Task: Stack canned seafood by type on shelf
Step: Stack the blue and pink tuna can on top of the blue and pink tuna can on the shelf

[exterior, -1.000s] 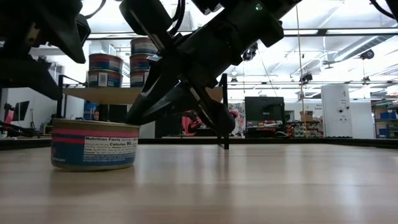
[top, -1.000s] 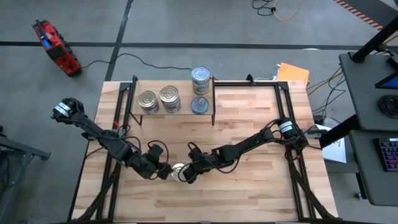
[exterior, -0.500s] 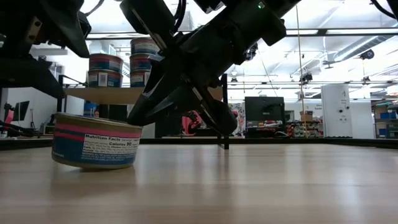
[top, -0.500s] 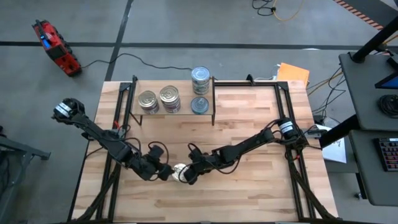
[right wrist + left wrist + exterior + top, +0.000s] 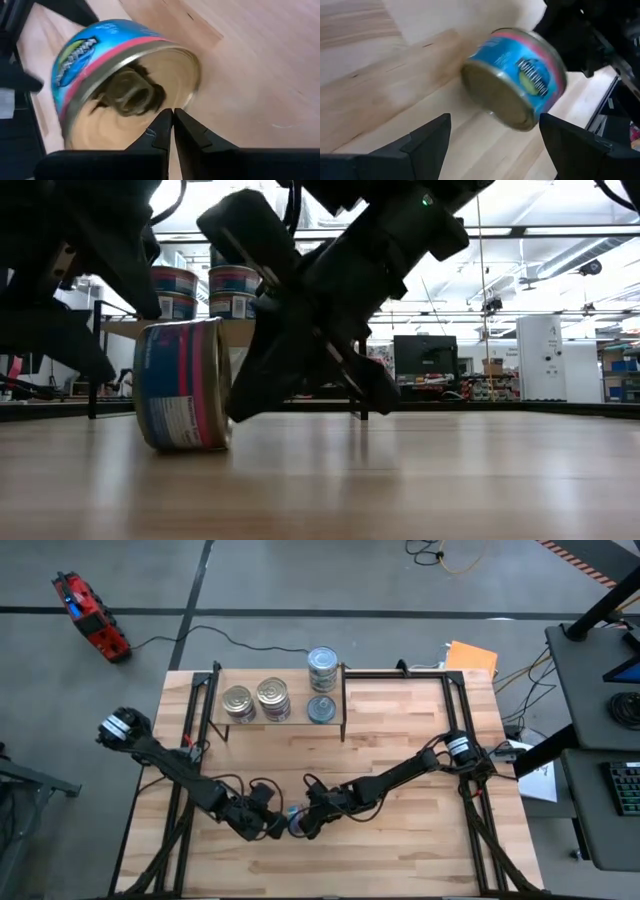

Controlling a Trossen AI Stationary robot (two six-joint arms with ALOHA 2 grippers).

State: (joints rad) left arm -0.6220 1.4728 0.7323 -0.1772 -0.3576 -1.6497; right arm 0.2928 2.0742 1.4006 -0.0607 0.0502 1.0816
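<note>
Near the lower middle of the high view, a tin (image 5: 183,385) stands on its edge on the wood-plank surface (image 5: 400,850), its round axis lying level and its flat metal end facing the right hand (image 5: 171,125). That hand, fingers pressed together to a point, sits just beside the tin's rim on its right. The left hand (image 5: 492,135), fingers spread wide, lies to the tin's left with the tin ahead of its gap and nothing pinched. Both hands are about equally near; the left one looks better placed to close on it. The tin is squat, its blue and pink paper label wrapped round a shiny wall.

Farther off, at the upper middle, the shelf (image 5: 215,720) carries the other tins (image 5: 272,697), stacked.
</note>
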